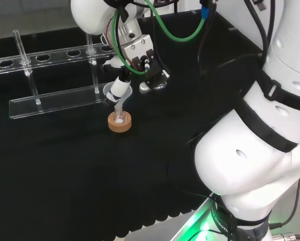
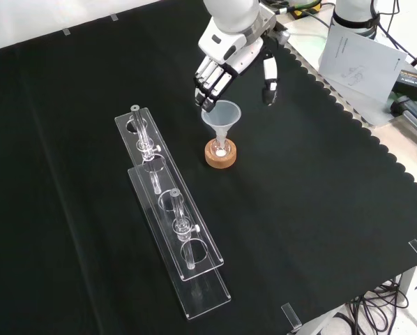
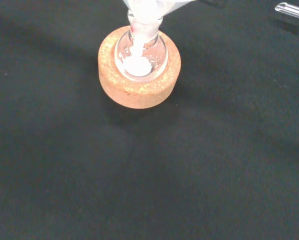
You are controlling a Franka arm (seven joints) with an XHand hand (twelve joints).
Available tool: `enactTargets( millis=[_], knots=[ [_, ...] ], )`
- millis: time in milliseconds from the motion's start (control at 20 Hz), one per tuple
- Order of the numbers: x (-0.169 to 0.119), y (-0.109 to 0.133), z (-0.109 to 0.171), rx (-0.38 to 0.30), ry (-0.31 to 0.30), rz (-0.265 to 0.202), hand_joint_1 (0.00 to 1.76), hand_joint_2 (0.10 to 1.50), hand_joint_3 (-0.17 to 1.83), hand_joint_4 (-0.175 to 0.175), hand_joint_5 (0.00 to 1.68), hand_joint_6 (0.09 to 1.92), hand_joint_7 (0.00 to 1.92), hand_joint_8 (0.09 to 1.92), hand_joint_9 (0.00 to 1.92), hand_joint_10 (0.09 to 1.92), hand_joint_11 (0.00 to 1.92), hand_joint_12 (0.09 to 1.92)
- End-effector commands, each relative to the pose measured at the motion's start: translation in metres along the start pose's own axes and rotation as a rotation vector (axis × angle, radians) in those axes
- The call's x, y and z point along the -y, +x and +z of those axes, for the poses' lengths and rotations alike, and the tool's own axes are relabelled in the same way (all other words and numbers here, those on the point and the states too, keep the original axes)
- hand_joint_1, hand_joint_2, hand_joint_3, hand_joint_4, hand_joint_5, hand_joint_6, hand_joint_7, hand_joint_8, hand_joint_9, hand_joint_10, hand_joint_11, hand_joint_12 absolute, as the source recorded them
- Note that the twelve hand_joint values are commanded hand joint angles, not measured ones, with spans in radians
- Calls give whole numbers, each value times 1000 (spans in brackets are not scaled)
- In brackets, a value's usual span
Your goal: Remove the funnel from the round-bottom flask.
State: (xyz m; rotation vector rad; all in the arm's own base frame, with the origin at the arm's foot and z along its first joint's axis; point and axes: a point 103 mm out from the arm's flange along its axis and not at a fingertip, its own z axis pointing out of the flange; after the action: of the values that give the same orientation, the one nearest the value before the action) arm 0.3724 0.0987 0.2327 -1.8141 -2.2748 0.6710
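On cork ring: flask barely discernible, funnel seated; hand uncurled, fingertips at rim.

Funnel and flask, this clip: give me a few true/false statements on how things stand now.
1. The funnel sits with its stem in the round-bottom flask. True.
2. The flask rests on a red ribbed ring. False: it rests on a cork ring.
3. The hand is at the funnel's rim. True.
4. The funnel lies flat on the cloth. False: it is upright.
5. A clear rack stands left of the flask in the front view. True.
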Motion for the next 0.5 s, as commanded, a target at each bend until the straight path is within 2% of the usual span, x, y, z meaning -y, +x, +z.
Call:
enactTargets(
  millis=[50,500],
  knots=[
    [-15,-7,6,0,3,13,542,678,187,-1,10,87,0,330,70,778,221,1463],
    [-27,-9,14,-19,17,7,549,687,177,0,5,87,0,243,44,791,225,1476]
  ],
)
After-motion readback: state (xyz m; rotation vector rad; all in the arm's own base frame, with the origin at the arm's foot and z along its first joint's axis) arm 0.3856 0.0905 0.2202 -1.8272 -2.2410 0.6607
